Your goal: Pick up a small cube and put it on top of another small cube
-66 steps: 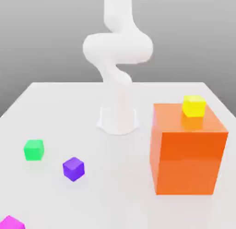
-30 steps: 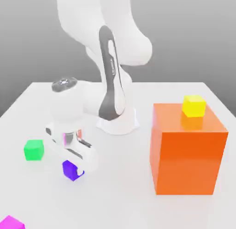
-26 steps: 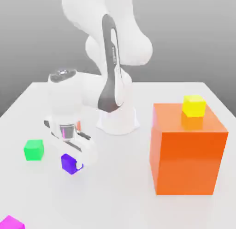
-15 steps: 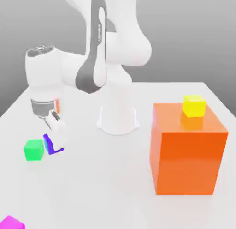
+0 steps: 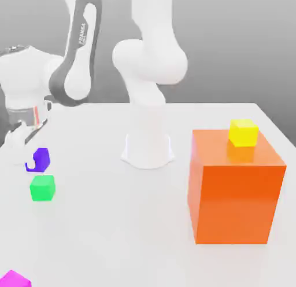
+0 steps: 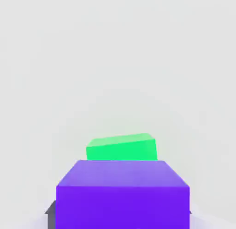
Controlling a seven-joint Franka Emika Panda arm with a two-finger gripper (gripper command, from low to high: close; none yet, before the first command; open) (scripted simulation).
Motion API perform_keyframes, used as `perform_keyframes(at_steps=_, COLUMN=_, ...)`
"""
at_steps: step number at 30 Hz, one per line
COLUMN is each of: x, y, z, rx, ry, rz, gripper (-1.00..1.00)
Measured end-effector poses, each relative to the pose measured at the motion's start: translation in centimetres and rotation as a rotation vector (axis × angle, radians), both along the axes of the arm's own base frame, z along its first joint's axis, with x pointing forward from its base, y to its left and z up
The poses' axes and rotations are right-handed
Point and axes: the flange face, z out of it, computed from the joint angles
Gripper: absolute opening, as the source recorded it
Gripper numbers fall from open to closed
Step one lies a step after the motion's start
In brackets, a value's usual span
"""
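The gripper point(image 5: 32, 155) is carrying the purple cube point(image 5: 40, 159) in the air, fingers closed against its sides w/ the cube filling the gap between them. The cube is hanging just above the green cube point(image 5: 43, 187), clear of it, not touching; it's sitting roughly at 12 o'clock from the green one in the exterior view. Judging from the task, it's being held up like that so it can come down onto the green cube's top w/o knocking it sideways.

The exterior view is giving the wider layout: arm base point(image 5: 148, 150) near table centre, big orange cube point(image 5: 234, 187) at abt 3 o'clock from the base w/ a yellow cube point(image 5: 243, 132) on top, magenta cube point(image 5: 13, 279) at the table's near corner, abt 7 o'clock. None of that is showing in the hand view.

The hand view is giving the alignment instead: purple cube point(image 6: 122, 193) close to the lens, green cube point(image 6: 121, 147) peeking out past its far edge, so prob. not yet squarely overhead. Fingers themselves are mostly hidden there.
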Motion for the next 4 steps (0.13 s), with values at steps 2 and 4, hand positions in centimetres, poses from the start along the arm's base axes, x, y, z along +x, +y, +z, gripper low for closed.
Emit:
perform_keyframes(at_steps=2, x=-0.21, y=0.06, z=-1.5, rx=-0.001, ry=0.003, rz=-0.003, gripper=1.0)
perform_keyframes(at_steps=4, x=-0.21, y=0.06, z=-1.5, rx=-0.001, ry=0.003, rz=-0.003, gripper=1.0)
